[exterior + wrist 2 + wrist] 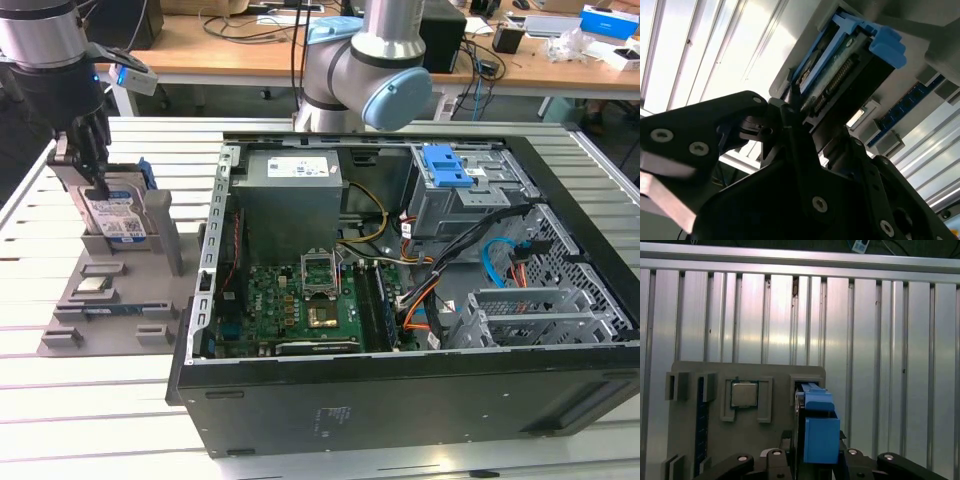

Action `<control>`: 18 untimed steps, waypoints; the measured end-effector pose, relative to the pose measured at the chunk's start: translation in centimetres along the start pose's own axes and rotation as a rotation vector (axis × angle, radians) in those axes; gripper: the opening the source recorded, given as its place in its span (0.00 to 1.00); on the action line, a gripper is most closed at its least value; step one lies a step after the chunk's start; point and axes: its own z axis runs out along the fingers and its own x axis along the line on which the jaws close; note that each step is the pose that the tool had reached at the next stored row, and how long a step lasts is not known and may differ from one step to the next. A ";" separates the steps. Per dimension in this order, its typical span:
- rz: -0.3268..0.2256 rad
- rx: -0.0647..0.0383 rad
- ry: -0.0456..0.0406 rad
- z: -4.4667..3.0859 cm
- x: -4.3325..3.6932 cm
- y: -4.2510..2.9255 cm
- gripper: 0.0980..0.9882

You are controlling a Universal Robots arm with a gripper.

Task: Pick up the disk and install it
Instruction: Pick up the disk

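The disk (118, 220) was found upright in a grey holder (100, 310) beside the computer case (400, 400), its top edge between the closing gripper (97, 185) fingers (796, 135). It was judged rigid, fairly heavy and shock-sensitive, best held by its side edges.

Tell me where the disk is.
The disk stands upright in the grey holder at the exterior view's left, beside the open computer case, the hand at its top.
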 end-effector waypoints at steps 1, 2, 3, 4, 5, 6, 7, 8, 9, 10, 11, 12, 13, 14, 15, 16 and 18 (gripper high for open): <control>0.000 0.000 -0.0003 0.00 0.00 0.00 0.30; 0.000 0.000 -0.0002 0.00 0.00 0.00 0.30; 0.000 0.000 -0.0002 0.00 0.00 0.00 0.30; 0.000 0.000 -0.0002 0.00 0.00 0.00 0.30; 0.000 0.000 -0.0002 0.00 0.00 0.00 0.30; 0.000 0.000 -0.0002 0.00 0.00 0.00 0.30; 0.000 0.000 -0.0002 0.00 0.00 0.00 0.30; 0.000 0.000 -0.0002 0.00 0.00 0.00 0.30; 0.000 0.000 -0.0002 0.00 0.00 0.00 0.30; 0.000 0.000 -0.0002 0.00 0.00 0.00 0.30; 0.000 0.000 -0.0001 0.00 0.00 0.00 0.30; 0.000 0.000 -0.0002 0.00 0.00 0.00 0.30; 0.000 0.000 -0.0002 0.00 0.00 0.00 0.30; 0.000 0.000 -0.0002 0.00 0.00 0.00 0.30; 0.000 0.000 -0.0002 0.00 0.00 0.00 0.30; 0.000 0.000 -0.0002 0.00 0.00 0.00 0.30; 0.000 0.000 -0.0002 0.00 0.00 0.00 0.30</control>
